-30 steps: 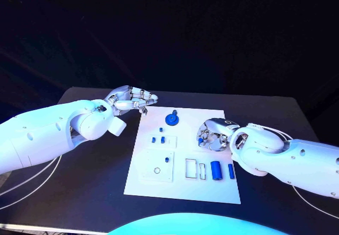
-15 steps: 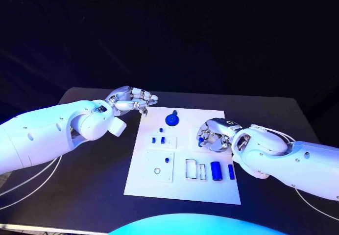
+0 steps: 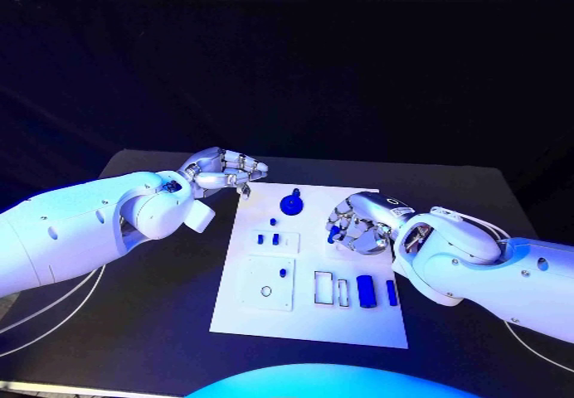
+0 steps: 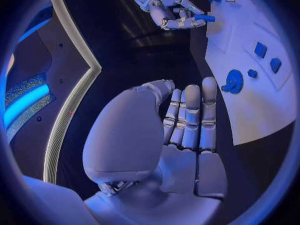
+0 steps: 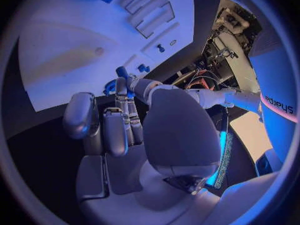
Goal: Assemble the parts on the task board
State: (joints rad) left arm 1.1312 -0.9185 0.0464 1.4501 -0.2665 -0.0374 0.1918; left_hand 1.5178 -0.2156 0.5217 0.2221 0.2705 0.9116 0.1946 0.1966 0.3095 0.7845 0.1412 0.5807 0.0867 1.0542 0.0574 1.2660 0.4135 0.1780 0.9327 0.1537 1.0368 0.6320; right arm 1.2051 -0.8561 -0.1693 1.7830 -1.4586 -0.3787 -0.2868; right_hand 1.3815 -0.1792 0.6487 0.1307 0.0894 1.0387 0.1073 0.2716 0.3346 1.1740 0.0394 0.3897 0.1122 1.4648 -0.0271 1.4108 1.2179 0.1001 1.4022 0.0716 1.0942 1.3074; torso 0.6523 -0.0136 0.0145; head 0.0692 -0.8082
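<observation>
The white task board (image 3: 313, 319) lies in the middle of the black table. My right hand (image 3: 362, 224) hovers over the board's right side and pinches a small blue part (image 3: 333, 237) at its fingertips; the right wrist view shows the same part (image 5: 121, 72) above the board (image 5: 75, 40). My left hand (image 3: 225, 172) hangs at the board's far left corner, fingers curled together with nothing in them (image 4: 187, 130). On the board are a round blue knob (image 3: 292, 201), small blue pegs (image 3: 275, 238), a blue cylinder (image 3: 366, 291) and a blue bar (image 3: 391, 290).
Two empty rectangular slots (image 3: 324, 284) sit left of the blue cylinder. A square plate with a ring hole and a blue peg (image 3: 284, 270) lies on the board's left half. Bare black table (image 3: 156, 298) surrounds the board on each side.
My right hand has shifted slightly up the board and leftward with the blue part still pinched. The left hand has stayed almost in place.
</observation>
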